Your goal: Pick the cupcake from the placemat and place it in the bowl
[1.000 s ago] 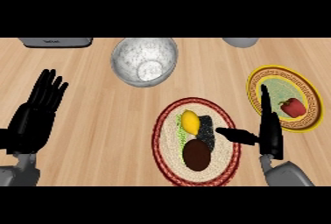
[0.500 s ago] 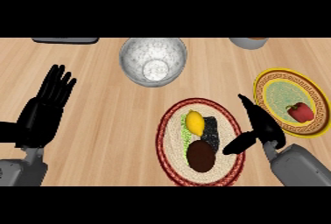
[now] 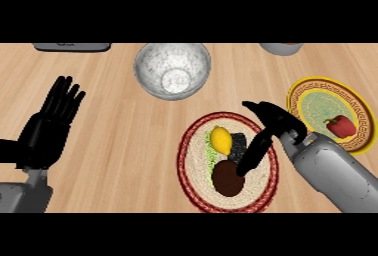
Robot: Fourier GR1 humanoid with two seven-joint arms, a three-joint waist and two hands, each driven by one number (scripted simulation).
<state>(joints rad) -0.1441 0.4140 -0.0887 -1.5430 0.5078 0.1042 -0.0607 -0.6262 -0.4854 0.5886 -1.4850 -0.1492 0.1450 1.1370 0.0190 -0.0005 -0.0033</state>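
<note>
On the woven, red-rimmed round placemat, the dark-brown, dome-like round cupcake was seen top-up, with no long axis shown. The thumb of the right hand hovered over its edge, nothing gripped. The left hand was spread wide.

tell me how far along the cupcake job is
Early. Done: nothing yet; the brown cupcake sits on the placemat, not in the bowl. In hand: the right hand is over the placemat, its thumb pointing to the cupcake but its fingers not curled round it. Left: grasp, lift, carry to the bowl, release. The left hand rests open at the left.
</note>
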